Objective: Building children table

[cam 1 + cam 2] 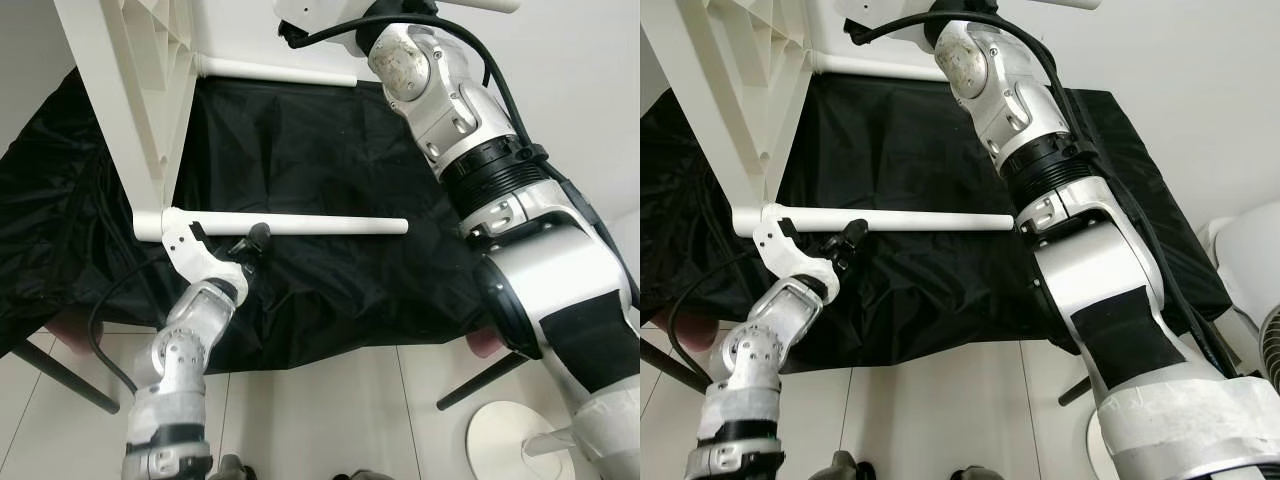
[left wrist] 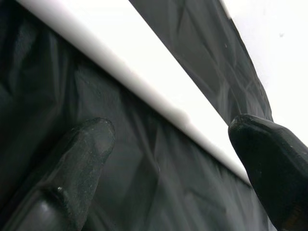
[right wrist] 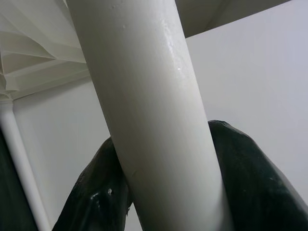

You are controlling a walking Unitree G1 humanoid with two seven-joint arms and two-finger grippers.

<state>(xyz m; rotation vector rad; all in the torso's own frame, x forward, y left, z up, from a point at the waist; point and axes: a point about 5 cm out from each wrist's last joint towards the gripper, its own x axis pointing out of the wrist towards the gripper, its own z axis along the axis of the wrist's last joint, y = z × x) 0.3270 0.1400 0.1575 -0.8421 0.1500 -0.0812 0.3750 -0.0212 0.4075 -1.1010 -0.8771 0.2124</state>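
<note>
My left gripper (image 1: 225, 238) sits just below a table leg (image 1: 300, 226) that runs out to its right from the upturned tabletop (image 1: 130, 90) on its left, all over the cloth (image 1: 320, 150). Up ahead my right gripper (image 3: 163, 192) closes around another leg (image 3: 154, 120); a third leg (image 1: 275, 71) lies beyond.

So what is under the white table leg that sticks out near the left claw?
Under the white table leg lies a crumpled black cloth, with the open left claw just below the leg. What the cloth covers cannot be seen.
</note>
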